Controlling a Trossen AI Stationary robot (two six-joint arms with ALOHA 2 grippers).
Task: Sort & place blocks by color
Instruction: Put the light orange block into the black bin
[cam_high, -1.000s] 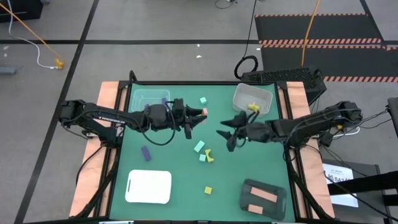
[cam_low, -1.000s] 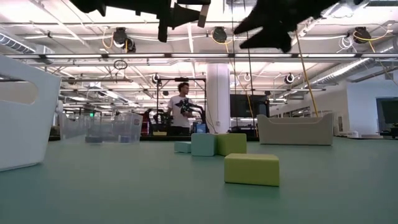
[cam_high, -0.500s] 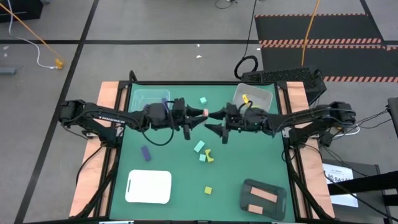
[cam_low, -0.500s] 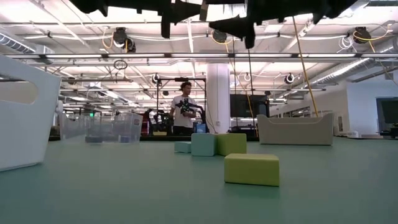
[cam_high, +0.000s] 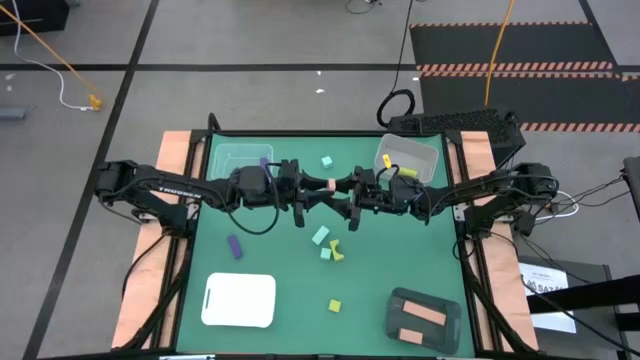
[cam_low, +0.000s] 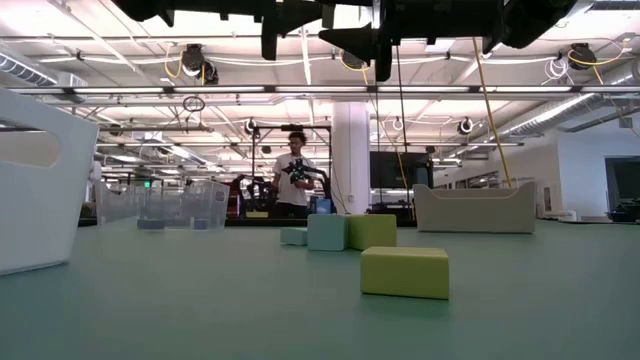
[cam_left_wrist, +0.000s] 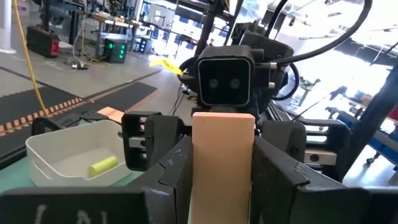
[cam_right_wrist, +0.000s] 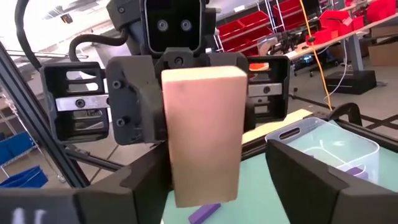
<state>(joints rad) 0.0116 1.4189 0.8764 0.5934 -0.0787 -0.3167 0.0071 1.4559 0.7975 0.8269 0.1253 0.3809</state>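
Observation:
A salmon pink bar block (cam_high: 330, 184) is held in the air over the table's middle by my left gripper (cam_high: 320, 186), which is shut on it. My right gripper (cam_high: 344, 189) faces it from the table's right, open. In the right wrist view its fingers (cam_right_wrist: 298, 180) stand on either side of the pink bar (cam_right_wrist: 202, 137). Mint blocks (cam_high: 320, 236), a yellow arch (cam_high: 337, 250), a yellow cube (cam_high: 335, 305) and a purple bar (cam_high: 235, 246) lie flat on the table. My left gripper pinches the pink bar between its two fingers (cam_left_wrist: 177, 180) by the bar's sides. It comes level from the table's left, across the bar. The bar is lifted clear, its ends pointing up and down. My right gripper: I cannot tell whether a finger touches the bar.
A clear tub (cam_high: 232, 158) at the far left holds a purple block (cam_high: 265, 161). A tub (cam_high: 412, 152) at the far right holds a yellow block (cam_high: 386, 160). Near edge: a white tray (cam_high: 239, 300) and a dark tray (cam_high: 440, 300) with pink blocks (cam_high: 430, 314).
My right gripper has travelled toward the table's left, from beside the right tub to my left gripper, and its open fingers have come around the pink bar. The left gripper and the bar have kept still.

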